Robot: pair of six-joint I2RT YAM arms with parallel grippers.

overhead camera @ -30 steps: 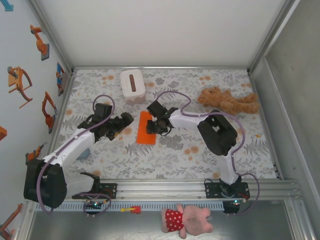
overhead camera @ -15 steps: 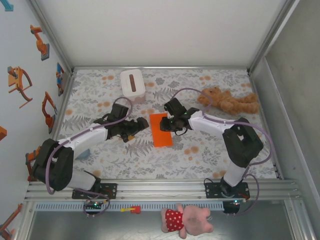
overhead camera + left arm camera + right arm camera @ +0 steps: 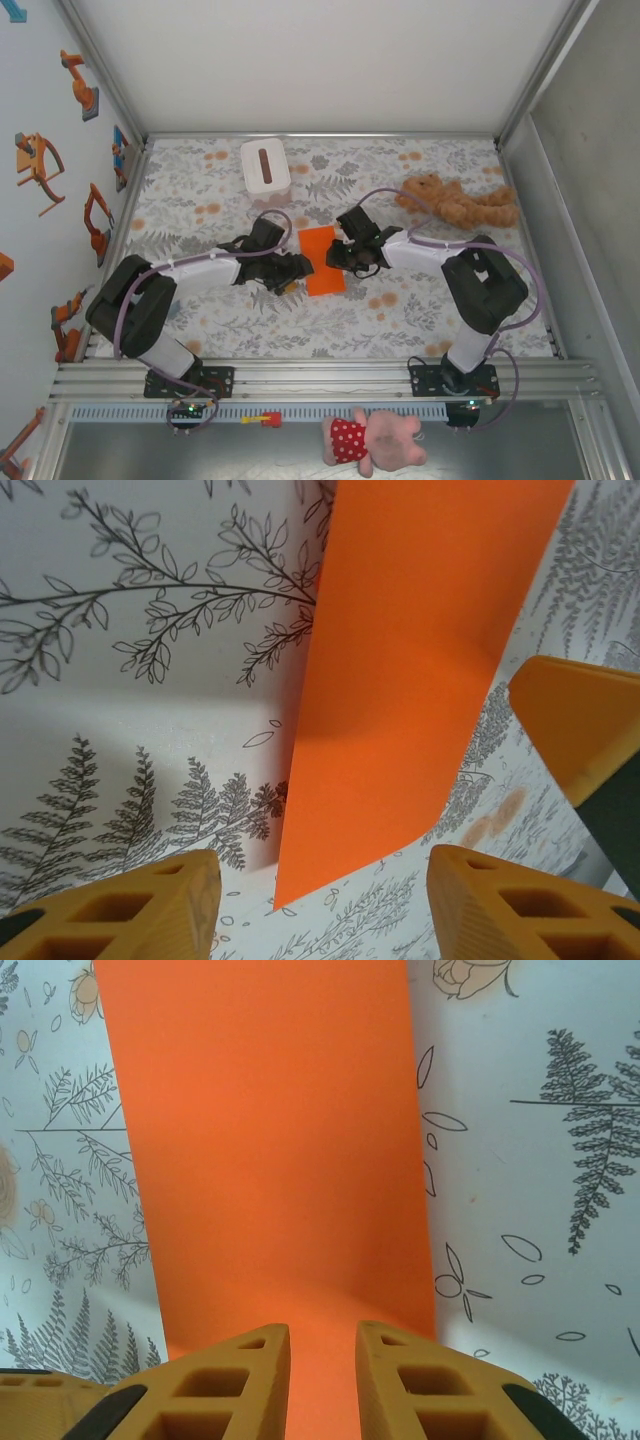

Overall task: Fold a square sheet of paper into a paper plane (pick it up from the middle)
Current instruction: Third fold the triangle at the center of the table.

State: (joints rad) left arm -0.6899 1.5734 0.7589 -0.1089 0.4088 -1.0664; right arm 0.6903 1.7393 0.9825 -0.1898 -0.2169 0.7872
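Paper: orange paper (image 3: 322,262) lies flat near the white tissue box (image 3: 265,166), a bit to its right
Left gripper (image 3: 320,870): fingers wide apart, at the paper side nearest the box
Right gripper (image 3: 322,1338): fingers almost together with a thin gap, over the paper side away from the box

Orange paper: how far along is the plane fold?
Early. The paper lies as a narrow rectangle, seemingly folded once in half; no nose or wings yet. In hand: the left gripper straddles one corner with jaws apart, and the right gripper sits over the opposite edge. All the diagonal folds remain.
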